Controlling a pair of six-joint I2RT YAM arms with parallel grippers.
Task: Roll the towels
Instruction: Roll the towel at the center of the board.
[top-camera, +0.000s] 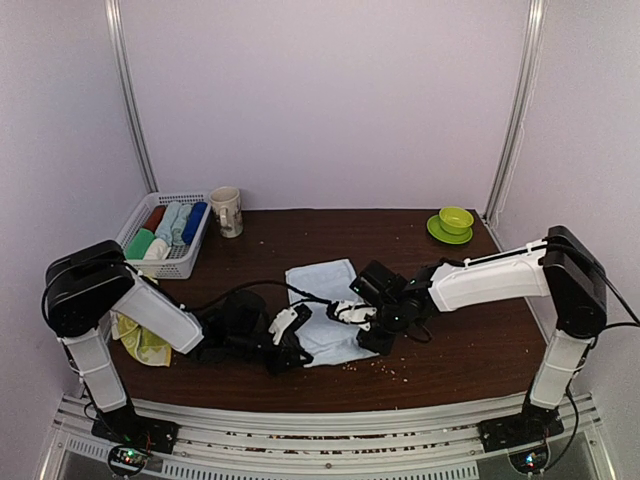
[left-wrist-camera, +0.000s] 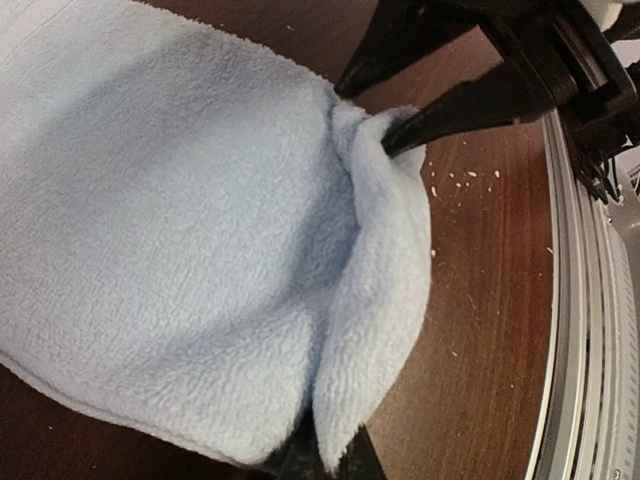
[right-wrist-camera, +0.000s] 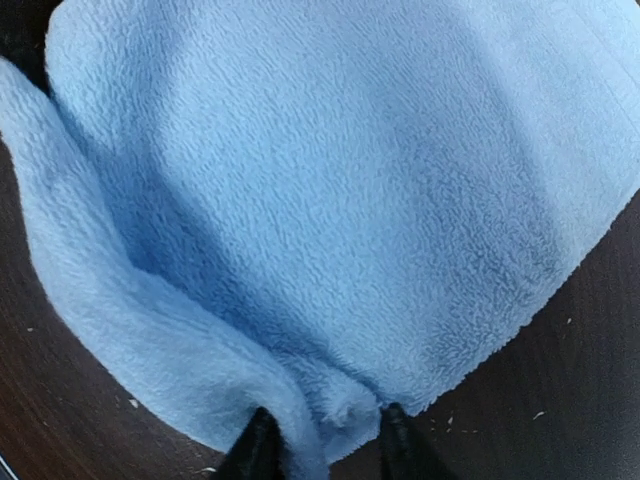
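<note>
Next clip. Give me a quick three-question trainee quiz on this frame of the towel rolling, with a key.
1. True or false: the pale blue towel is already rolled into a cylinder.
2. Which of the left gripper and right gripper pinch its near edge? A) left only B) right only C) both
3. Fill in: the yellow-green towel lies crumpled on the table's ___ side.
Key: 1 false; 2 A; 3 left.

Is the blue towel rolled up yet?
Not yet. The blue towel lies mostly flat; only its near edge curls up, pinched by the left gripper.
</note>
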